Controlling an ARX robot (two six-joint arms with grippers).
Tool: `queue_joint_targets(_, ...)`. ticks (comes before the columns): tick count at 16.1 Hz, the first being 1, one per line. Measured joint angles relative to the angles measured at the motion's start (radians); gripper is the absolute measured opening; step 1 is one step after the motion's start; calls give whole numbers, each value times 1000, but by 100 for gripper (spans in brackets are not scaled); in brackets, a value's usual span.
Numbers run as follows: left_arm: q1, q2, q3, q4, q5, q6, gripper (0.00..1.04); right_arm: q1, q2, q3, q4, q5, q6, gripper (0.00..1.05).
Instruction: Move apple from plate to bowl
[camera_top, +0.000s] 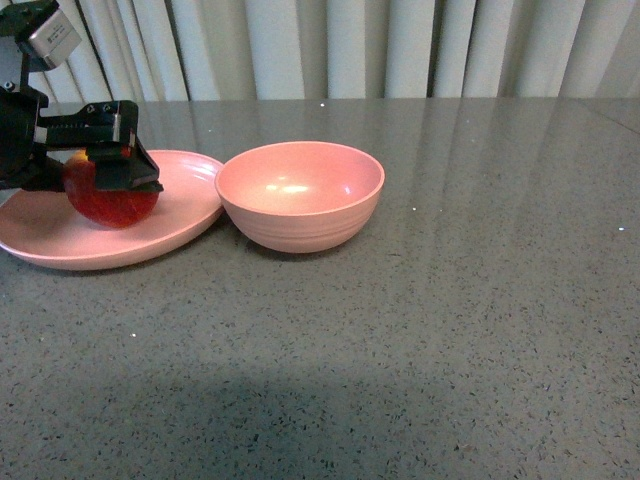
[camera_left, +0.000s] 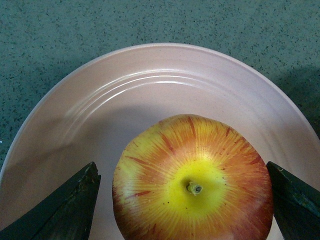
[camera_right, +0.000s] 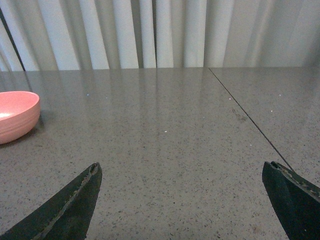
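Our left gripper (camera_top: 108, 168), a black two-fingered claw, straddles the round red apple with the yellow patch at its stem (camera_left: 192, 180). The jaws are spread. In the left wrist view one finger stands clear of the fruit and the other sits at its edge, so we judge no firm grip is made yet.

The apple appears to rest on the wide, shallow matte pink plate (camera_top: 190, 185). The deep matte pink bowl (camera_top: 300, 225) stands just beside the plate, empty.

Our right gripper (camera_right: 180, 167) hangs spread and idle over the grey speckled tabletop (camera_top: 420, 360).

We reckon only the approach is done. Closing, lifting, carrying across and releasing into the bowl all remain.
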Motion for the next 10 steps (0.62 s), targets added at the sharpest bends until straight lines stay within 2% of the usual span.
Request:
queue_joint_targets(4,-9,9,1,-6,-8,2,97,0,0,0,0,0,0,98)
queue_joint_targets(6,-10,9,1,-7,-11,8,79,0,0,0,0,0,0,98)
queue_joint_targets(7,-10,9,2,-8,-11,8,75,0,0,0,0,0,0,98)
queue_joint_targets(10,-10,9,18,-21,-20,22,70,0,0,0,0,0,0,98)
